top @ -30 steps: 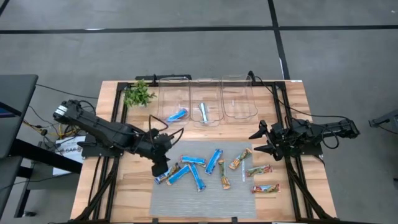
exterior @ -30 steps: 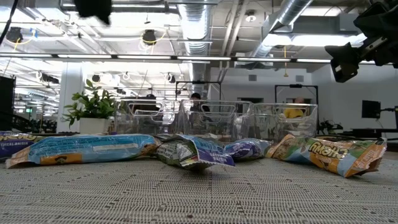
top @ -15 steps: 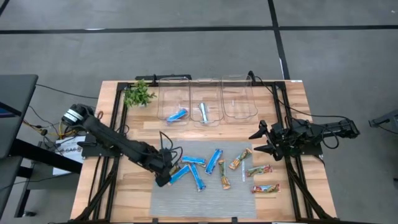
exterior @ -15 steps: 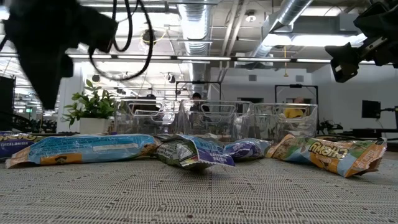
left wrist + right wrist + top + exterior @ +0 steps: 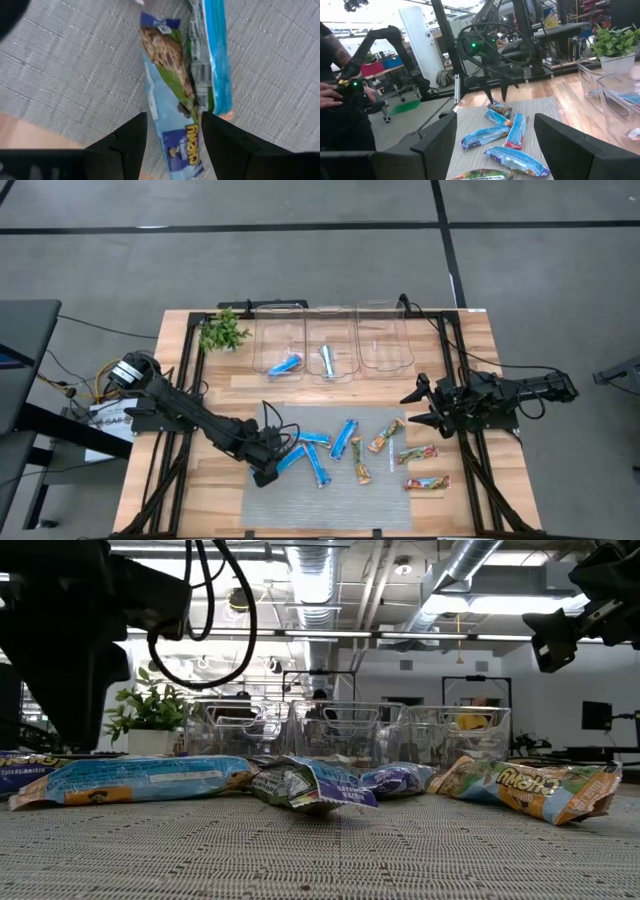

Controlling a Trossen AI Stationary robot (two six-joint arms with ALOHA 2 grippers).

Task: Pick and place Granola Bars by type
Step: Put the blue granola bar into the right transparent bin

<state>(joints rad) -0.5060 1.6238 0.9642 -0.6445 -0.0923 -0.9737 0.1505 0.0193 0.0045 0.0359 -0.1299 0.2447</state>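
Left claw lines up on a blue bar at the mat's edge

The left gripper [image 5: 170, 132], fingers spread, straddles a blue bar [image 5: 167, 100] lying lengthwise between them on the mat [image 5: 330, 500]. A good grasp likely means closing squarely on this bar alone, clear of its touching neighbour [image 5: 212, 55]. The right gripper [image 5: 412, 408] waits beside the mat, spread and empty.

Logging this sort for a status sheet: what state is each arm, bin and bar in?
left gripper: open, jaws straddling a blue bar
right gripper: open, waiting at the table's right
left bin: holds one blue bar
middle bin: holds one bar
right bin: empty
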